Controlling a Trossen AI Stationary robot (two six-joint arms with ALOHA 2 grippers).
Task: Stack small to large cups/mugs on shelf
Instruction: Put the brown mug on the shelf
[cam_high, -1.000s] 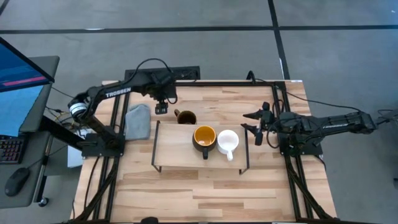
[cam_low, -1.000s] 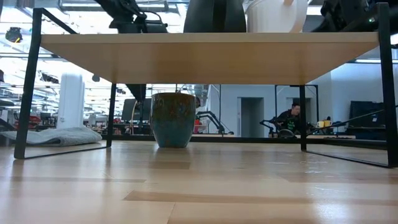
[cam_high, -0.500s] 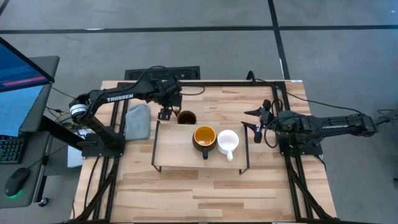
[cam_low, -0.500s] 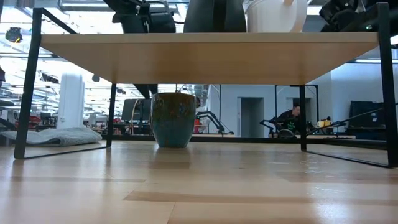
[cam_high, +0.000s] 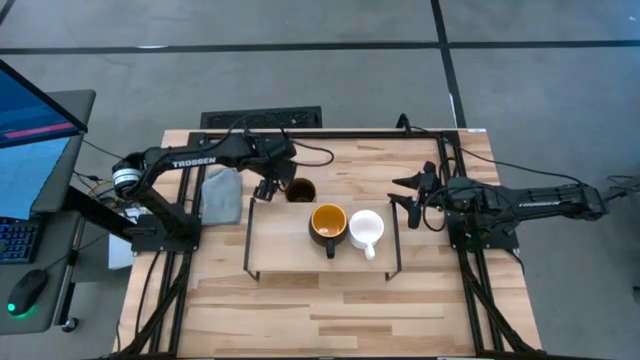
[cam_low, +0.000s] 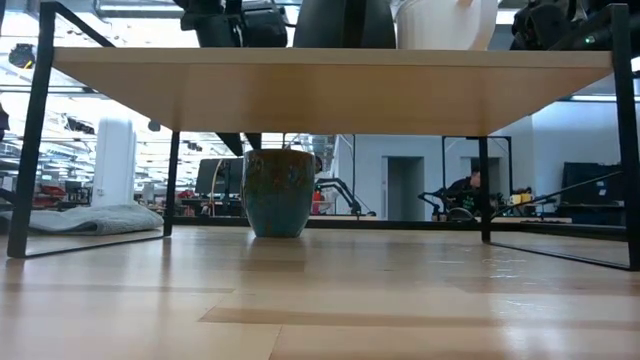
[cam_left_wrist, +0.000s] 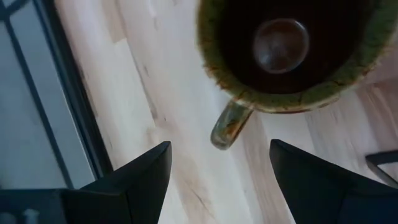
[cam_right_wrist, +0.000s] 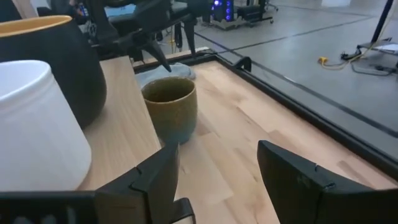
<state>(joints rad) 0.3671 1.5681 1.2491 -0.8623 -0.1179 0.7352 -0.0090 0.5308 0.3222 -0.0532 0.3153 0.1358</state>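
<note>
A light wooden tabletop sits on a grey floor, with a workshop room visible beyond it in the low view. On it stands the shelf, a low wood board on black wire legs. The dark mug with yellow-orange inside and the small white mug stand side by side, touching, on the shelf's right half. The olive-brown mug stands on the tabletop just behind the shelf's back edge. The left gripper hovers just beside that mug, over its handle, fingers apart and empty. The right gripper waits beside the shelf's right end, fingers apart. A grey cloth lies left of the shelf.
</note>
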